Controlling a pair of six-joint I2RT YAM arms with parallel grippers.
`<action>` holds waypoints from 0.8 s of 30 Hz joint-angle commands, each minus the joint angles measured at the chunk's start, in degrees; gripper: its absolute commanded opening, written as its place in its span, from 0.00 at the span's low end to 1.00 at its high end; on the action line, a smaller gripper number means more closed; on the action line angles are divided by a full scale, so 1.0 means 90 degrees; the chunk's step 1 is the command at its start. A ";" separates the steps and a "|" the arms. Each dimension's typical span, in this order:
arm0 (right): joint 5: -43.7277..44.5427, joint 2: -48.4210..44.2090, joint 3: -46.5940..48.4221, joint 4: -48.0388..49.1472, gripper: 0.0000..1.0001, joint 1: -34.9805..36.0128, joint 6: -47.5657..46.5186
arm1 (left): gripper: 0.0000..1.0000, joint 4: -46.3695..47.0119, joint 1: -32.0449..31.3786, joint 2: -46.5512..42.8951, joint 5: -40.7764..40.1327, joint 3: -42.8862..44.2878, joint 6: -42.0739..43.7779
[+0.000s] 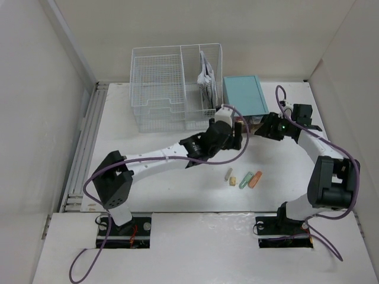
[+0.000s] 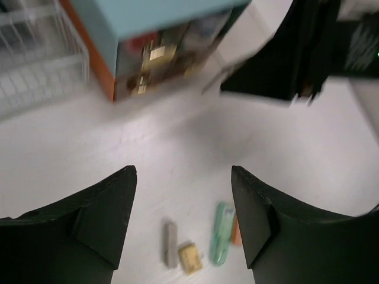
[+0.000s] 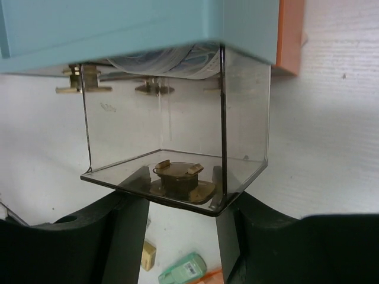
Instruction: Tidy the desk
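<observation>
The white desk [image 1: 177,189] carries a teal drawer box [image 1: 244,94] at the back. Its clear drawer [image 3: 246,118] is pulled out. My right gripper [image 3: 179,189] is shut on the drawer's brown knob [image 3: 177,177], one finger on each side. In the top view this gripper [image 1: 265,127] sits just in front of the box. My left gripper [image 2: 182,171] hangs open over the desk with nothing between its fingers, left of the drawer [image 1: 237,135]. Below it lie a grey stick [image 2: 170,242], a yellow block [image 2: 190,258], a green tube [image 2: 221,234] and an orange piece [image 2: 235,232].
A white wire-mesh rack [image 1: 160,89] stands at the back left, with a striped cloth in its right section. The small items lie in a row [image 1: 243,178] between the two arms. Walls close in the desk on three sides.
</observation>
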 commanded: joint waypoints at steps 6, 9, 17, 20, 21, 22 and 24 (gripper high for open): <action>-0.0134 0.0741 0.0816 0.0894 0.09 0.0204 0.0291 | 0.63 0.0249 -0.0505 -0.0101 -0.0193 -0.1069 -0.0474; -0.0076 0.1015 0.1079 0.0962 0.09 0.0263 0.0359 | 0.63 0.0307 -0.0622 -0.0101 -0.0193 -0.1128 -0.0532; -0.0017 0.1415 0.1354 0.1168 0.10 0.0438 0.0505 | 0.66 0.0239 -0.0750 0.0338 -0.0251 -0.1245 -0.0660; -0.0084 0.1542 0.1412 0.1236 0.13 0.0438 0.0505 | 0.67 0.0239 -0.0750 0.0523 -0.0251 -0.1245 -0.0660; -0.0085 0.1543 0.1412 0.1236 0.17 0.0438 0.0505 | 0.67 0.0181 -0.0750 0.0660 -0.0251 -0.1187 -0.0660; -0.0085 0.1543 0.1412 0.1236 0.19 0.0438 0.0447 | 0.67 0.0180 -0.0808 0.0729 -0.0251 -0.1187 -0.0660; -0.0085 0.1543 0.1412 0.1295 0.24 0.0438 0.0369 | 0.67 0.0180 -0.0808 0.0933 -0.0251 -0.1118 -0.0660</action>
